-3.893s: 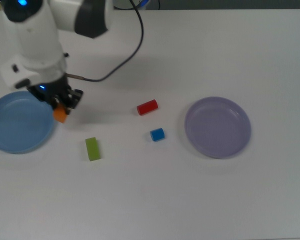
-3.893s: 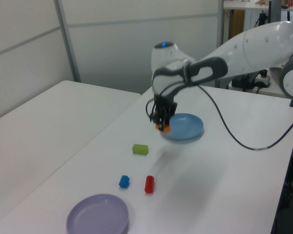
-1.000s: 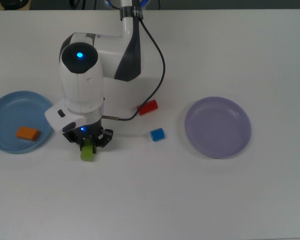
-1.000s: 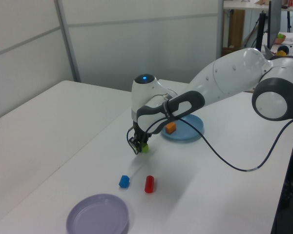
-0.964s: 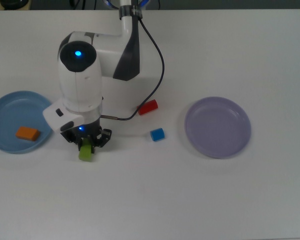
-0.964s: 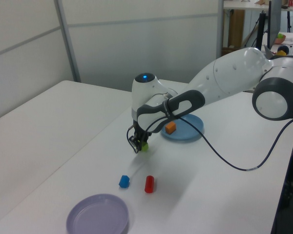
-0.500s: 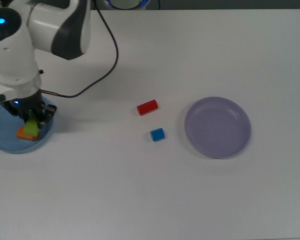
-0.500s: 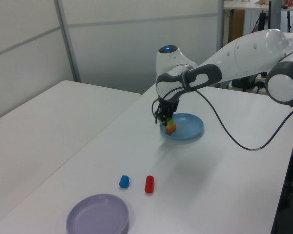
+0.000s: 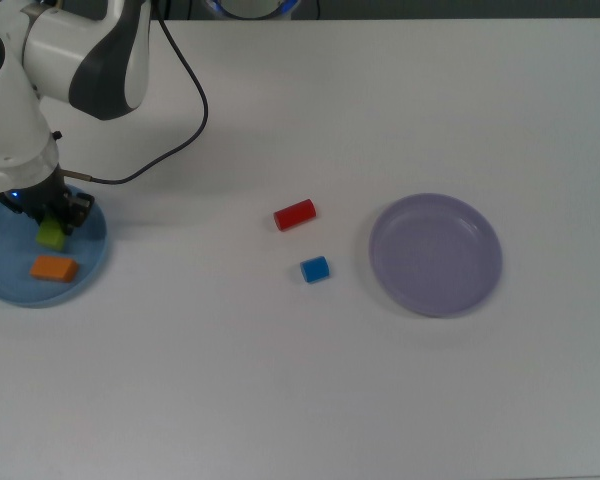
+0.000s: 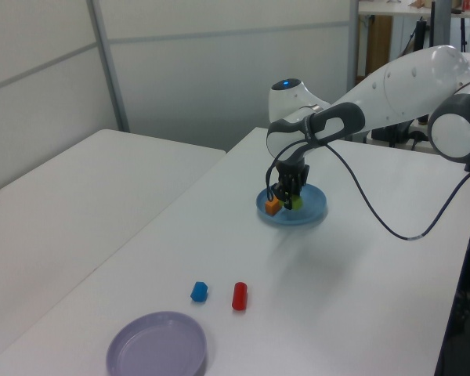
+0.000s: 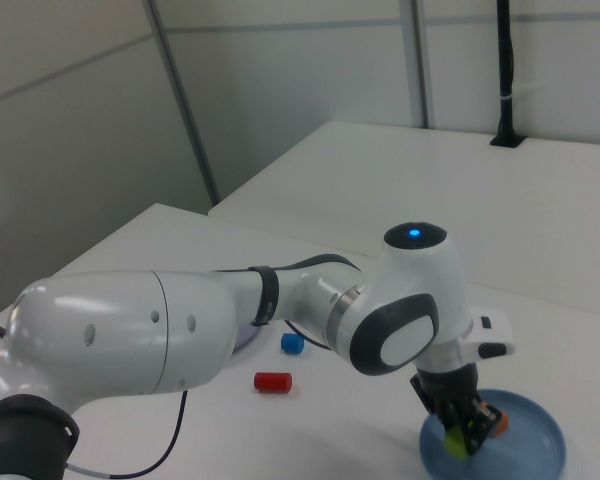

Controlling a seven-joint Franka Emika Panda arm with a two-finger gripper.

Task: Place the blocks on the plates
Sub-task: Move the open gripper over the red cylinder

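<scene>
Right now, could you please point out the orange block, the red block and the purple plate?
orange block (image 9: 55, 268), top view, its top face
red block (image 9: 295, 214), top view, its rounded side
purple plate (image 9: 435, 255), top view, its bare middle

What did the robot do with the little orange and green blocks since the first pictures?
The gripper dropped the orange wedge block on the light blue round plate, then picked the green oblong block off the white table and carried it over that plate, still gripping it. The red cylinder block, small blue cube and pale lavender plate stayed put.
</scene>
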